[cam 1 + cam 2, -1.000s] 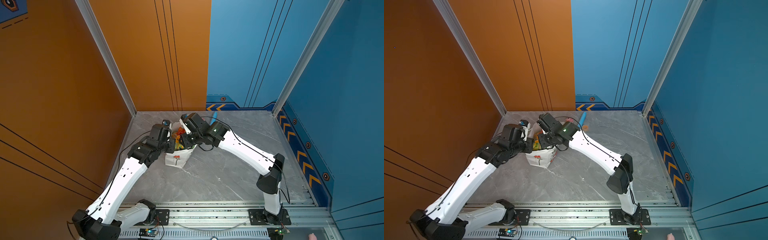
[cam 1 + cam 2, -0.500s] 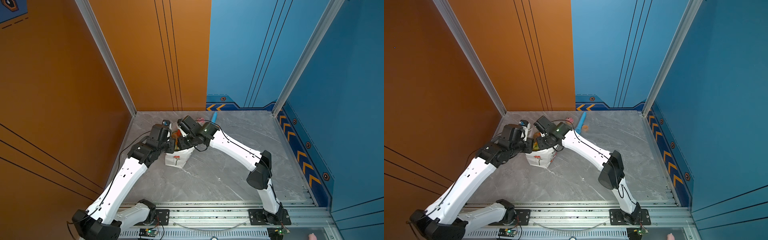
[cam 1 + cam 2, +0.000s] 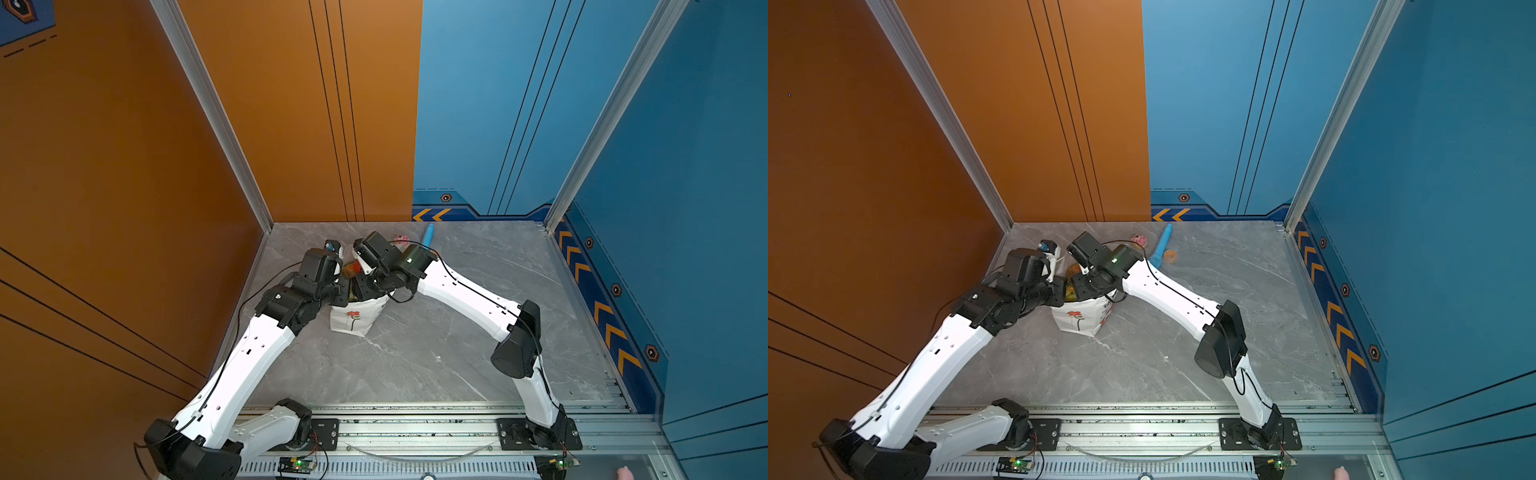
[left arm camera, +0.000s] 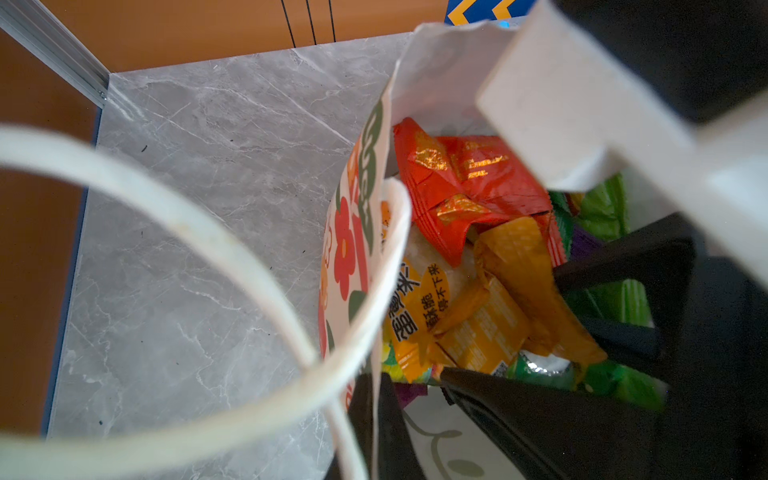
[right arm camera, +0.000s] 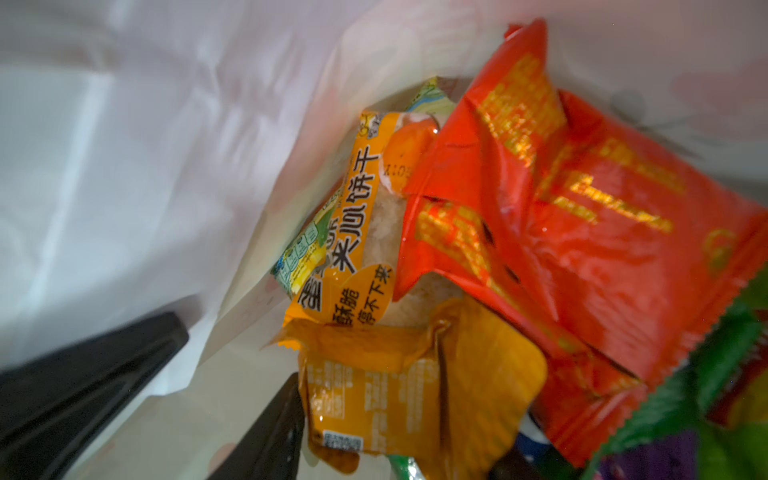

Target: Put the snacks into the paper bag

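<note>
Paper bag [image 3: 353, 320] [image 3: 1077, 320]: white, printed with a red flower on a green stem, stood on the grey marbled counter [image 3: 436, 353] left of centre in both top views. Its mouth is turned upward and largely covered by the two wrists. Contents: snacks [image 3: 351, 270] are heaped inside the bag and are itemised from the wrist views. A red packet [image 5: 582, 249] [image 4: 465, 187] with gold print is laid uppermost. An orange packet [image 5: 357, 232] [image 4: 411, 299] with black Chinese script is lodged against the paper wall. A small amber packet [image 5: 415, 386] [image 4: 486, 328] bearing a barcode is crumpled below them. Green wrapping [image 4: 602, 208] and a scrap of purple wrapping [image 5: 648, 461] are glimpsed at the lower right of the right wrist view — their full shapes are hidden. The left fingers [image 4: 361, 424] are clenched on the bag's rim, the paper edge being pinched between them at the lower middle of the left wrist view. A white cord handle [image 4: 187, 232] is looped across the left of that view. The right fingers [image 5: 83, 374] are set inside the bag mouth and spread apart with nothing gripped; the amber packet is found just beside one of them. Outside the bag, at the far edge of the counter and right of the bag, are a blue tube [image 3: 1163, 245], a small pink toy [image 3: 1139, 240] and a small orange round piece [image 3: 1169, 256].
</note>
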Motion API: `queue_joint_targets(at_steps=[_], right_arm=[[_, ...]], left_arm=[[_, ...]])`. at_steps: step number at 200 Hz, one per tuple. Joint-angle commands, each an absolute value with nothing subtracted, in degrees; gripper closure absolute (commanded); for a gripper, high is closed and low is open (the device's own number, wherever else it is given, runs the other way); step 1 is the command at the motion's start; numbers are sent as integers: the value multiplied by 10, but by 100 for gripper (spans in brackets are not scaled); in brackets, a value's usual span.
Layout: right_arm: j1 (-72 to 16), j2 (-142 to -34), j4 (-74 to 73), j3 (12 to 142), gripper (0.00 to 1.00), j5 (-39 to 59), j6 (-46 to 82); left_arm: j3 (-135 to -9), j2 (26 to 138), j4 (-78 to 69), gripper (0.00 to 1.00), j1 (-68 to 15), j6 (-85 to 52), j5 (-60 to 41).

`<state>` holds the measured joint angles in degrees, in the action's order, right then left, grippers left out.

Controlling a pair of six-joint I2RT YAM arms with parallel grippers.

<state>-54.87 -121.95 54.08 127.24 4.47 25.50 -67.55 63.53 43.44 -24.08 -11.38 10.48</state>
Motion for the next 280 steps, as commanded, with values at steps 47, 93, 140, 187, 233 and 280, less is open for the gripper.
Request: queue_joint_targets(at_steps=[47,93,140,187,233,280], right_arm=[[-564,-1143,572,1285,43,11,258],[-562,-1091,587,1266,41,-55,259],[-552,-1032,564,1193,38,-133,260],[-528,-987,515,1103,38,-140,291],[-503,-975,462,1037,38,-89,329],[-493,-991,436,1004,39,-50,346]], left_arm=[[-676,619,426,100,-241,-108,112],[-676,618,426,100,-241,-109,114],[-675,616,426,100,-241,-107,117],[-675,617,426,100,-241,-107,116],[-675,617,426,100,-240,-107,117],[-674,617,426,100,-241,-107,117]])
